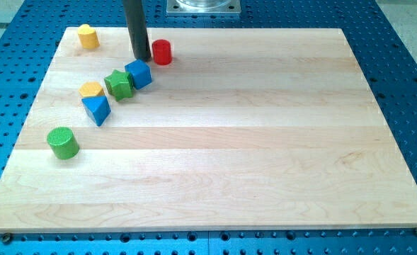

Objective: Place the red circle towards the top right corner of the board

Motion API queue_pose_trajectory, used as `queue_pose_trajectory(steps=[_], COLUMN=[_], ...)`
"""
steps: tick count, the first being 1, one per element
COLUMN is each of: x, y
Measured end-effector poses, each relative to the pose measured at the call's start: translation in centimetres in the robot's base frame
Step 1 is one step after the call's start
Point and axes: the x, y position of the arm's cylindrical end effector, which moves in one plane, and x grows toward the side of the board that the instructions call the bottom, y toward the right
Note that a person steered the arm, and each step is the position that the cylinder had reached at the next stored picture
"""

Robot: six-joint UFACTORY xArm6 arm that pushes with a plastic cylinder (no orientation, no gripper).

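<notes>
The red circle [162, 52] stood on the wooden surface [250, 142] near its top edge, toward eleven o'clock from the board's middle, well apart from the top right corner. My tip [143, 58] sat just beside it at its nine o'clock; whether they touched could not be told. The rod has no hand, so there was nothing to open, close or grip.

At seven to eight o'clock from the circle, close below the tip, lay a blue cube [139, 74], and a green star [119, 85] pressed against that cube's lower left. Further along the same slanting line (running toward eight o'clock) came a yellow block [91, 89], its shape unclear, with a blue triangle [97, 110] touching it from below. A green cylinder [63, 142] stood alone nearer the left edge, and a yellow cylinder [88, 35] sat at the top left corner, at nine o'clock from the tip.

From the circle toward three o'clock, along the top edge, no block stood on the wood. A grey metal plate [203, 6] showed past the top edge, and a blue perforated base [406, 85] surrounded the board. No writing or labels could be read.
</notes>
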Motion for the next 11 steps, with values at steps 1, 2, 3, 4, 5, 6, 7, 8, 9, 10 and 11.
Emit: queue_pose_trajectory(steps=[1,2,3,4,5,6,7,8,9,10,11], x=[-0.2,-0.6,-1.8,0.9,2.7,0.4,-1.2,3.9,1.3,0.6,1.7], y=[0.3,11.1,17.1,11.1,18.6,28.4,30.5,32.1,36.3,37.7,32.5])
